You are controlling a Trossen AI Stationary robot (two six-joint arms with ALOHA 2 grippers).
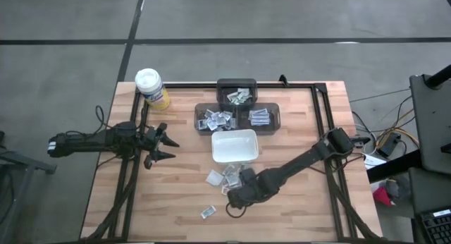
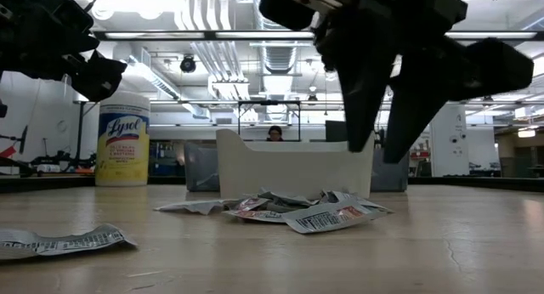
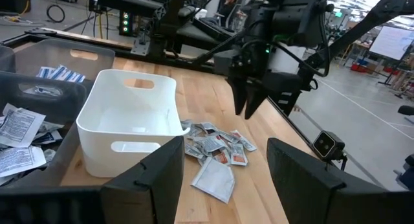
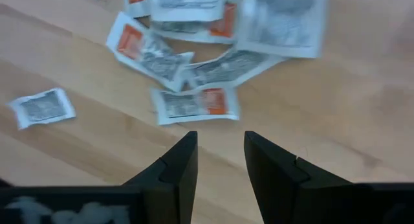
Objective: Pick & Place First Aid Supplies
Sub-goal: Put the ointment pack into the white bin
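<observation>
Grey concrete floor (image 1: 296, 18) around wooden table (image 1: 296, 202); ceiling strip lights (image 2: 212, 35) and exposed ducts (image 2: 204, 14) overhead.

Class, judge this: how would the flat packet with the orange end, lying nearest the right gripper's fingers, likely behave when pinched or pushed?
The orange-ended packet looks thin and slightly crinkled, so probably floppy and light. Lying flat on the wooden table, it may slide rather than lift.

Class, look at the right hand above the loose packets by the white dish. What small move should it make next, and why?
Probably lower the right hand straight down onto the red-printed packet at the near edge of the pile. Its fingers stand open and empty above the wood, holding nothing, and that packet lies flat just ahead of them. The white dish beside the pile looks empty.
</observation>
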